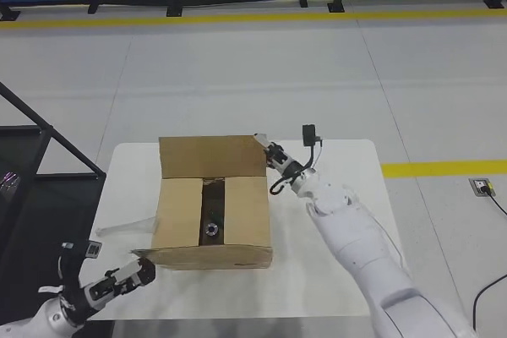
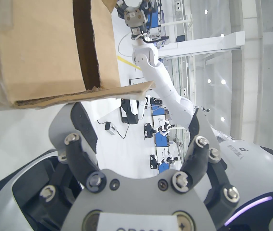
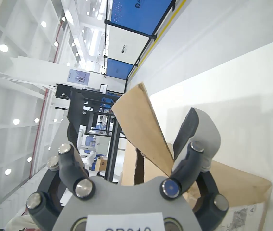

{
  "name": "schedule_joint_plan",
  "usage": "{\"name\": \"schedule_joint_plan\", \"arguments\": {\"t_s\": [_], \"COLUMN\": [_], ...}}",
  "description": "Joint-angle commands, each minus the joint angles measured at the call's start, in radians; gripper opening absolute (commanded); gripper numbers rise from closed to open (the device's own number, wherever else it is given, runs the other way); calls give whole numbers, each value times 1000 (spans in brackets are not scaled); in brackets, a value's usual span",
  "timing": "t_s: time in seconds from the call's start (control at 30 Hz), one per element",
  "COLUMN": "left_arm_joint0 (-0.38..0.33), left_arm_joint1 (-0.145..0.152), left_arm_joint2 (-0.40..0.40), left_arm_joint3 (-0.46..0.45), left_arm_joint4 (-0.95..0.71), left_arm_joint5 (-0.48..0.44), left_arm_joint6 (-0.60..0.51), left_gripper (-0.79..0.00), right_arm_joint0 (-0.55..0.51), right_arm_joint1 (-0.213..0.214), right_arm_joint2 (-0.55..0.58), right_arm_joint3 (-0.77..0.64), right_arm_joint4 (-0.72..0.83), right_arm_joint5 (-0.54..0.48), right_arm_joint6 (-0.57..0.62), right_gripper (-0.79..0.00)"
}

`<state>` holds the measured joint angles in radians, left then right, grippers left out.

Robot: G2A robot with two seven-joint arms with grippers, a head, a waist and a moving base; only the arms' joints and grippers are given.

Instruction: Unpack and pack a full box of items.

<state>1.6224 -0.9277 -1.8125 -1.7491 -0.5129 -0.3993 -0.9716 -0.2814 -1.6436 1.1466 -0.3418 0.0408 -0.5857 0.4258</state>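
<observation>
A brown cardboard box [image 1: 211,207] stands mid-table. Its far flap [image 1: 209,155] is folded back, and the two side flaps leave a dark slot where a small round item [image 1: 211,228] shows. My right gripper [image 1: 267,149] is at the box's far right corner. In the right wrist view it [image 3: 136,131] is open, with a flap corner [image 3: 140,126] between its fingers. My left gripper [image 1: 145,269] is off the box's near left corner, open and holding nothing [image 2: 138,121]. The box [image 2: 45,39] and its near flap [image 2: 126,91] sit just beyond its fingertips.
The white table [image 1: 338,253] has bare room to the right of the box and along its near edge. A clear plastic strip [image 1: 122,226] lies left of the box. A black metal frame [image 1: 21,152] stands off the table's left side.
</observation>
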Motion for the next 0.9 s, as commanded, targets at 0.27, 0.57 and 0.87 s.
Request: {"name": "schedule_joint_plan", "arguments": {"t_s": [0.27, 0.57, 0.87], "left_arm_joint0": [-38, -90, -125], "left_arm_joint1": [-10, -19, -27], "left_arm_joint2": [40, 105, 144], "left_arm_joint3": [-13, -13, -7], "left_arm_joint4": [101, 206, 273], "left_arm_joint5": [23, 65, 102], "left_arm_joint6": [172, 280, 357], "left_gripper": [0, 0, 0], "right_arm_joint0": [-5, -39, -102], "right_arm_joint1": [44, 77, 111], "right_arm_joint2": [90, 122, 105], "right_arm_joint3": [2, -98, -273], "right_arm_joint4": [164, 246, 171], "right_arm_joint5": [-148, -175, -45], "right_arm_joint6": [296, 568, 696], "right_gripper": [0, 0, 0]}}
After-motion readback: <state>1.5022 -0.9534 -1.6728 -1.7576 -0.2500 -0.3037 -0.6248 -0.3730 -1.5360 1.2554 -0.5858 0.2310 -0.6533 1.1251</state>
